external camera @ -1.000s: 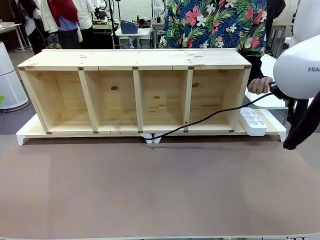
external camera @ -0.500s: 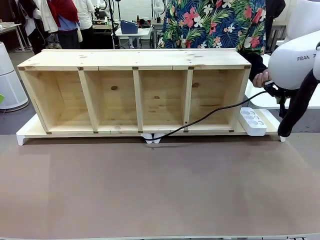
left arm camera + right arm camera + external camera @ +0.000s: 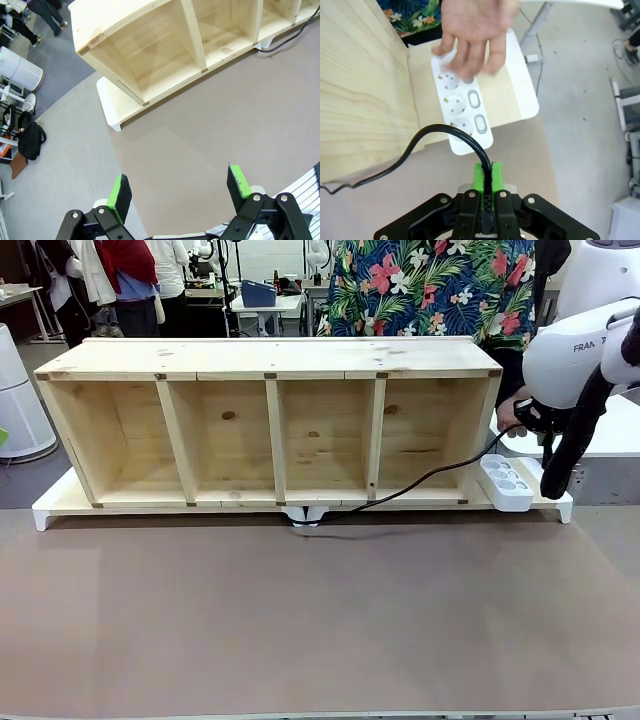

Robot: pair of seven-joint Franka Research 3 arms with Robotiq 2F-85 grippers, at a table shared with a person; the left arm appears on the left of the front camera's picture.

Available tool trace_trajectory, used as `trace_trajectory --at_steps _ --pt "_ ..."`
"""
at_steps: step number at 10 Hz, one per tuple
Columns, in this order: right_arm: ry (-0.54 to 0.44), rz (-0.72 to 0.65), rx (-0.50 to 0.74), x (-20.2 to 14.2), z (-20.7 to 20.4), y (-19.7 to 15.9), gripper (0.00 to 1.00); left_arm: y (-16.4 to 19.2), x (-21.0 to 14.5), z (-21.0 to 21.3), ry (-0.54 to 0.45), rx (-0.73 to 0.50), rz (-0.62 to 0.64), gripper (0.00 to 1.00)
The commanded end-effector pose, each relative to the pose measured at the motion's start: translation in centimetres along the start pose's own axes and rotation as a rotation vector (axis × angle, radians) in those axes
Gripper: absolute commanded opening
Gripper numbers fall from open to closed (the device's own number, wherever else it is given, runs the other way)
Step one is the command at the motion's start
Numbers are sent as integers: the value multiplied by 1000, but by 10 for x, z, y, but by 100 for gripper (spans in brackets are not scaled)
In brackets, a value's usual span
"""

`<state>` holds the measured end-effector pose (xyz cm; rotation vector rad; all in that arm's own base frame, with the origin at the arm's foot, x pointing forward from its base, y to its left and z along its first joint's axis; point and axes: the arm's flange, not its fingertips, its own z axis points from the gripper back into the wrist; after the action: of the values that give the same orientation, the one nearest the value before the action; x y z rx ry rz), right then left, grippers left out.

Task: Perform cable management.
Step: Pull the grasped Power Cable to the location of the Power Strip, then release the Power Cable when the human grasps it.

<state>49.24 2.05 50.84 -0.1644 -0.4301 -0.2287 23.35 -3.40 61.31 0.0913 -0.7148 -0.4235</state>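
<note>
The thin black cable (image 3: 430,476) runs from under the middle of the wooden shelf (image 3: 270,360) up to my right gripper (image 3: 531,418) beside the shelf's right end. In the right wrist view the right gripper (image 3: 486,176) is shut on the cable (image 3: 432,131), which arcs up from the green pads and drops left along the shelf's side. A person's hand (image 3: 475,25) hovers over the white power strip (image 3: 462,107) just beyond. In the front view that hand (image 3: 508,416) is next to the gripper. My left gripper (image 3: 179,187) hangs open over the brown tabletop, holding nothing.
The shelf stands on a white base board (image 3: 60,502) at the table's far side, with the power strip (image 3: 505,483) at its right end. A small white clip (image 3: 305,516) sits under the shelf's front middle. The person stands behind the shelf.
My right arm has moved slightly down and toward the shelf's right end. The cable has gone from a taut line to a sagging curve. The person's hand stays near the gripper.
</note>
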Motion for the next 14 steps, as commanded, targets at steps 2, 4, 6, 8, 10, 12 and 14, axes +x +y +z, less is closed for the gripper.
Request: trace_trajectory --at_steps 2,4,6,8,10,12,14 --pt "-52 43 52 4 2 7 7 1 0 0 -3 2 4 100" --pt "-18 20 18 2 1 7 7 1 0 0 -3 2 4 100" --pt "-18 20 18 2 1 7 7 1 0 0 -3 2 4 100" --pt "-18 20 18 2 1 7 7 1 0 0 -3 2 4 100" --pt "-18 20 18 2 1 7 7 1 0 0 -3 2 4 100" --pt "-18 20 18 2 1 7 7 1 0 0 -3 2 4 100" --pt "-18 20 18 2 1 7 7 1 0 0 -3 2 4 100"
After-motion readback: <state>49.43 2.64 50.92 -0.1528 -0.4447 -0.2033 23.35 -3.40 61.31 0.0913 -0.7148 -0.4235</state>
